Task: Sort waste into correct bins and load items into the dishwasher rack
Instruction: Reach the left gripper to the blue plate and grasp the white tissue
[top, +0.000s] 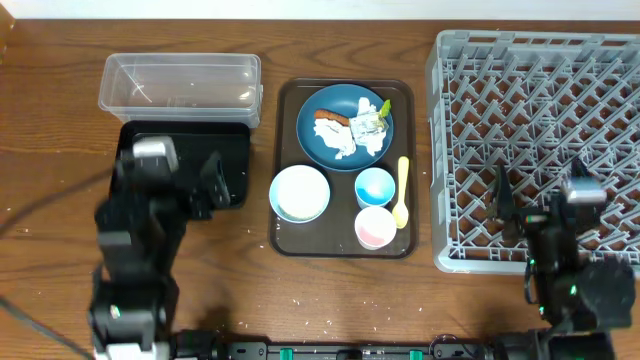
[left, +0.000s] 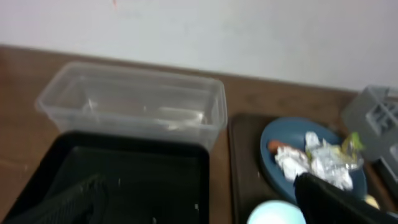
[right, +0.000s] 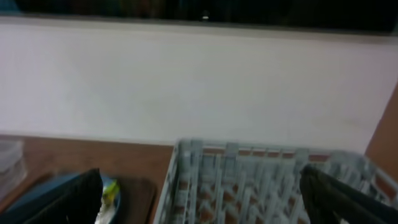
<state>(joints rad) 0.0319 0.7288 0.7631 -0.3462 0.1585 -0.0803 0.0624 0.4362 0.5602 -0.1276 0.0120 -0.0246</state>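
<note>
- paper scraps (top: 365, 132) and orange-brown food piece (top: 328, 118) sit on the blue plate (top: 310, 142), on the brown tray (top: 338, 240)
- clear tub (top: 180, 80) and black tray (top: 230, 140) to its left, rack (top: 540, 90) to its right
- left gripper (left: 196, 186) spread wide over the black tray, empty
- right gripper (right: 199, 177) wide open over the rack, empty

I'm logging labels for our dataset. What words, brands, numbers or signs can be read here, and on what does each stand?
No readable text, in any view.
Overhead: the clear tub, black tray, grey rack, brown serving tray, blue plate, white bowl, light blue cup and pink cup all show plain surfaces, no print.
Both wrist views: blurred; no lettering can be made out.
</note>
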